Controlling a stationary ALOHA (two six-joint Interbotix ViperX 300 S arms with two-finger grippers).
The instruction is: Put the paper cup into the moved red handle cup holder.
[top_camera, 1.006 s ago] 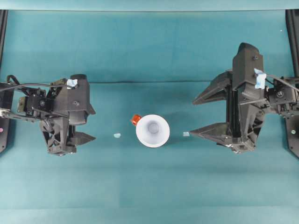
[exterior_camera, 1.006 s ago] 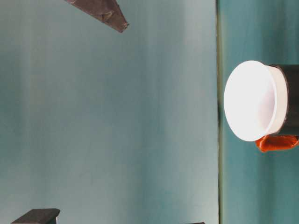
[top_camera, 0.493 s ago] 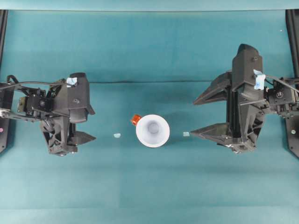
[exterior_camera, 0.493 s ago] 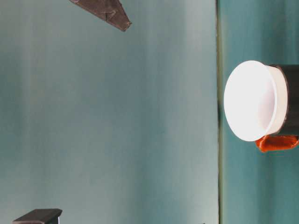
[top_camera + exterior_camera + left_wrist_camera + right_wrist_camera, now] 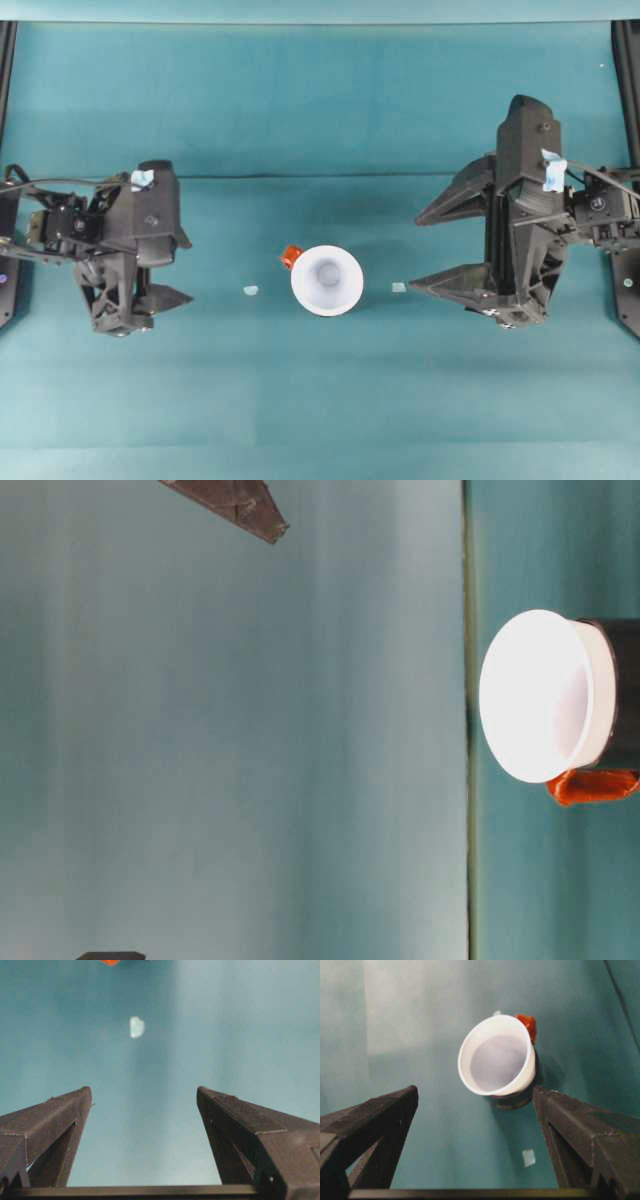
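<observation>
Sitting mid-frame overhead, the paper cup (image 5: 327,280) is already nested in the red handle cup holder (image 5: 290,256). Thin, light, crushable: grip its rim gently. Your left pincer (image 5: 172,296) and right pincer (image 5: 432,248) gape wide, empty.

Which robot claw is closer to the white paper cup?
Right. The right gripper sits open just beside the paper cup; the left gripper, also open, sits farther off on the other side.

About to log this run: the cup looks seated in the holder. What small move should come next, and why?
Probably just back both arms off to rest. The paper cup already sits upright inside the red handle cup holder, its rim above the black wall. The right hand and the left hand are both open, empty and well clear of it, so nothing is left to grasp.
</observation>
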